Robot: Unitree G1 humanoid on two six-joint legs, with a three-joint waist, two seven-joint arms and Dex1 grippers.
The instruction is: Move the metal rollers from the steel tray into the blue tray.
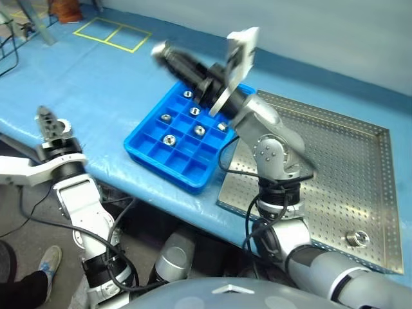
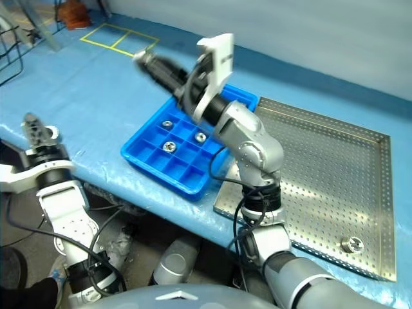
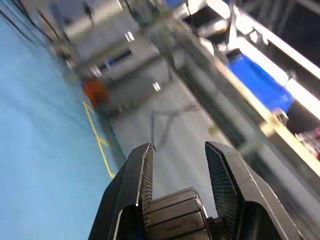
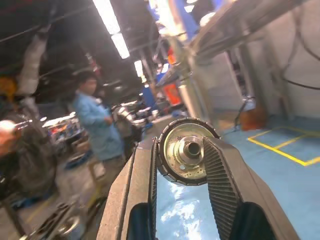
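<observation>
Currently the right gripper (image 4: 181, 150) is raised above the blue tray (image 1: 143, 149), fingers clamped on one of the metal rollers (image 4: 187, 158), its bored face turned toward the wrist camera. Six rollers sit in separate compartments of the blue tray; a single roller (image 1: 358, 239) lies on the steel tray (image 1: 360, 154) near its front right corner. Left gripper (image 3: 179, 167) is above the table's left side, fingers parted, nothing between them. A person in blue (image 4: 97, 125) stands in the background

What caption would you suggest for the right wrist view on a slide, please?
Right gripper clamps a metal roller between its fingers, raised above the blue-covered table.
</observation>
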